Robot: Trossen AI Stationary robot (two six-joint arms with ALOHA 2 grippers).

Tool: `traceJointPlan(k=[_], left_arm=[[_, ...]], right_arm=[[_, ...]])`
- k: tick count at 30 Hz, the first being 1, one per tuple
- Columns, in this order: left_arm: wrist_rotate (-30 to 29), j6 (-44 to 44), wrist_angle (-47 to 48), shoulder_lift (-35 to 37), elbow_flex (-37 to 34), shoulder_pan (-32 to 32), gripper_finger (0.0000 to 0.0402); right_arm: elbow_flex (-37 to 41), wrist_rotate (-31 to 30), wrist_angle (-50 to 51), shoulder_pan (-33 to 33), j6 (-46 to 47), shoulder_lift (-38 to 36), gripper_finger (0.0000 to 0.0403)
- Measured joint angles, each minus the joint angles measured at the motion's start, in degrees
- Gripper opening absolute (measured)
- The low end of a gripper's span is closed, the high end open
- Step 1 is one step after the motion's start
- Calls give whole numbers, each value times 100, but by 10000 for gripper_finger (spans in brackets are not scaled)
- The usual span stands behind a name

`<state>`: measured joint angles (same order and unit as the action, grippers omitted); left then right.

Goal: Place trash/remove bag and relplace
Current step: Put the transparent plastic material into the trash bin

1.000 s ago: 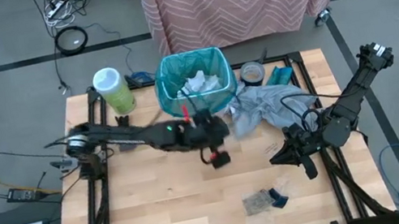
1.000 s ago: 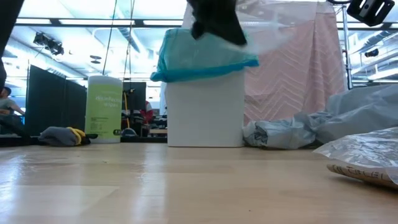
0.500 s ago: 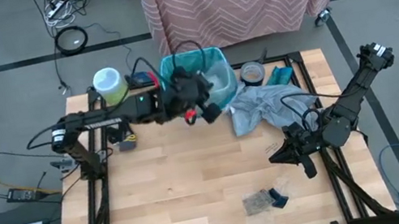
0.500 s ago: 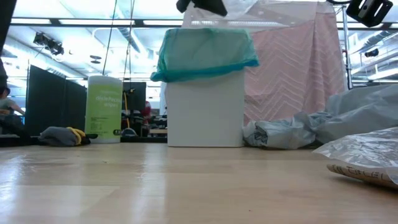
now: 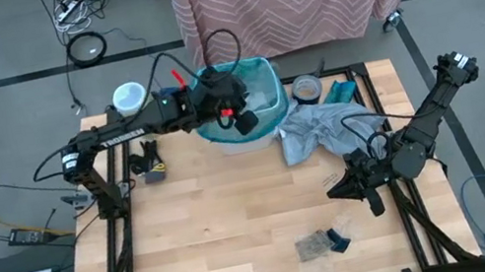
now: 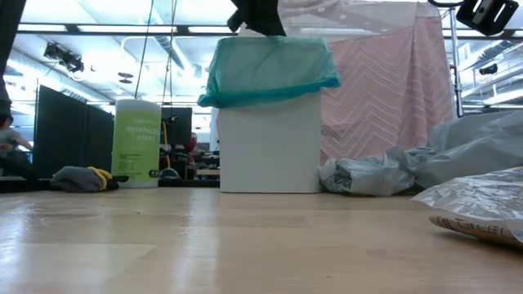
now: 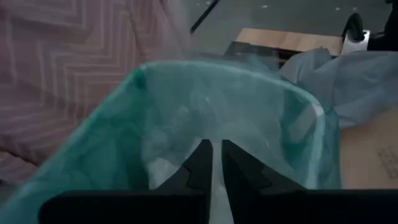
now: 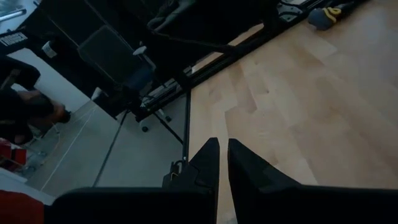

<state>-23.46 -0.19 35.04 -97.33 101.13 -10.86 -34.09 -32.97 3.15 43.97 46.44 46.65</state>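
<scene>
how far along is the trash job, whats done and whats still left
Partly done: white paper already lies inside the teal bag lining the white bin. In hand: the left gripper hovers over the bin's opening, fingers slightly apart, holding nothing visible. Left: the clear packet with blue scraps remains on the table, the bag isn't swapped. The right gripper waits aside.

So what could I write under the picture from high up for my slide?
Left gripper hovers over the white bin's green bag, while the right gripper waits at the table's right edge.
</scene>
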Motion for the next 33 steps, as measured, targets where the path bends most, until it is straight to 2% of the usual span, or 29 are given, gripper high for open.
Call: traceJointPlan(k=[7, 12, 17, 21, 25, 28, 31, 33], left_arm=[[47, 367, 303, 4, 441, 41, 109], [753, -61, -242, 18, 856, 454, 127], [899, 21, -149, -103, 735, 1133, 128], [1105, -514, -386, -141, 25, 1540, 128], [1121, -1073, -1708, -173, -1272, 1837, 124], [1077, -1214, -3514, -274, -2154, 1964, 122], [958, -1239, -4839, -595, -2754, 2026, 122], [961, -1235, -5369, -917, -2922, 2038, 122]], right_arm=[[0, 0, 26, 0, -48, 9, 37], [0, 1, 113, 0, -77, 9, 36], [0, 2, 127, 0, -118, 11, 36], [0, 2, 129, 0, -120, 11, 36], [0, 2, 140, 0, -116, 11, 36], [0, 46, 181, 2, -109, 11, 35], [0, 154, 178, 2, -105, 11, 36], [0, 157, 187, 2, -105, 11, 36]])
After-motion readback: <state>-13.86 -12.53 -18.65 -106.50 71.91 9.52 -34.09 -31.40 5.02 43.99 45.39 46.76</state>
